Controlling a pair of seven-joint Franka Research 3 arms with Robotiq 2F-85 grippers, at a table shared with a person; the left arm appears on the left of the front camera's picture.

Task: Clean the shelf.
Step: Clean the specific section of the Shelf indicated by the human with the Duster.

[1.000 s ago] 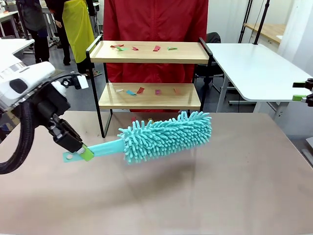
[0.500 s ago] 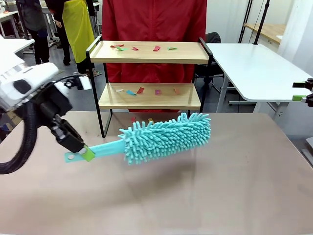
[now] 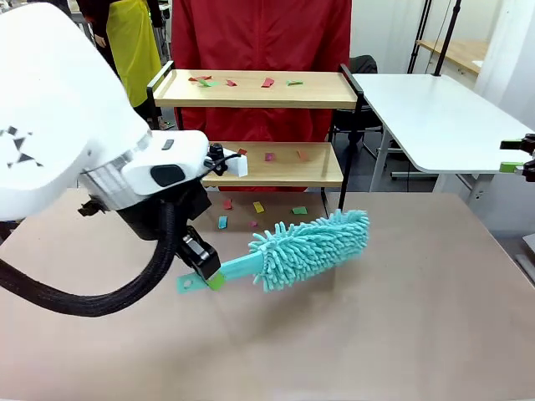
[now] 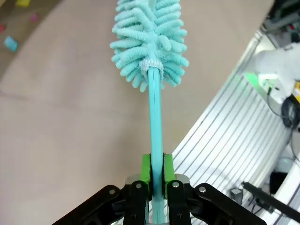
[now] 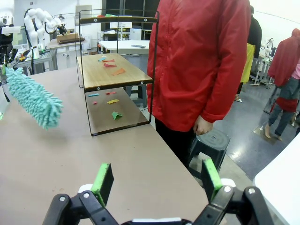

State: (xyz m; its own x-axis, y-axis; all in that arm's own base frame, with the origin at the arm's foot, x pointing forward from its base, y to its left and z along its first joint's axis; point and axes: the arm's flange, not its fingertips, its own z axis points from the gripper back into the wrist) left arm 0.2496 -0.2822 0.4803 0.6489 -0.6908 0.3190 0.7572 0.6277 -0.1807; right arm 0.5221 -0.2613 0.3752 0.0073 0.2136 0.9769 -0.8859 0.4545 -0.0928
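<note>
1. While our left gripper (image 4: 156, 169) is clamped on the thin handle of the teal duster (image 3: 309, 248), green pads pressing it from both sides, the fluffy head hangs clear above the table (image 3: 401, 334). Its tip is raised toward the foot of the shelf's right leg.
2. We see the shelf (image 3: 259, 98) standing at the far side of the table, directly in front of a person in a red jacket (image 3: 259, 33). The duster head is near the shelf's lower right corner but apart from both boards.
3. On the upper board we see several coloured paper scraps (image 3: 267, 82), red and green, and we judge that board untouched.
4. On the lower board a few scraps (image 3: 270, 156) lie to the right of our left arm. The arm hides the board's left part, so we cannot tell what lies there.
5. More scraps (image 3: 222, 221) lie on the table under the shelf.
6. Our right gripper (image 5: 157, 180) stands wide open and holds nothing, well off to the side of the work.
7. We judge the task partly done at most. The whole top board and the lower one are left to brush, and the scraps on the table may need clearing too.
</note>
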